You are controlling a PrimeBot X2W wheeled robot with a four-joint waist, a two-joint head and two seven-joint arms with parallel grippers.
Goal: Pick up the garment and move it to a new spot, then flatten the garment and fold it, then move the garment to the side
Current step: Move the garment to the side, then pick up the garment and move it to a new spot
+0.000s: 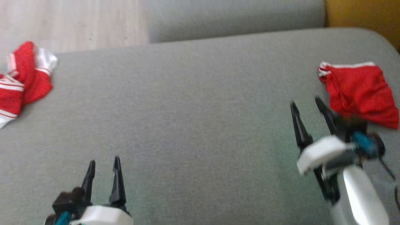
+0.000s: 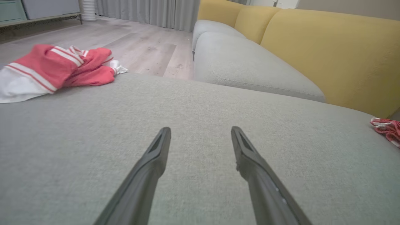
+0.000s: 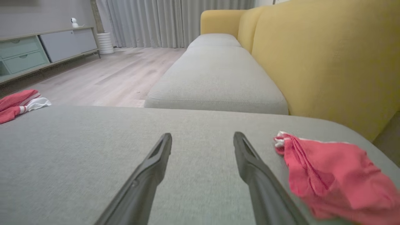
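A red garment with white trim (image 1: 359, 90) lies folded into a compact flat shape at the right of the grey cushion (image 1: 193, 109); it also shows in the right wrist view (image 3: 328, 175) and at the edge of the left wrist view (image 2: 387, 128). My right gripper (image 1: 305, 101) hovers just left of it, open and empty, its fingers (image 3: 256, 175) apart from the cloth. My left gripper (image 1: 104, 160) is low at the front left over bare cushion, also open and empty (image 2: 200, 128).
A second, crumpled red-and-white striped garment (image 1: 25, 78) lies at the cushion's far left edge (image 2: 53, 67). Beyond are another grey seat cushion (image 1: 234, 18), the yellow backrest (image 3: 328, 56) on the right, and wood floor (image 1: 72, 22).
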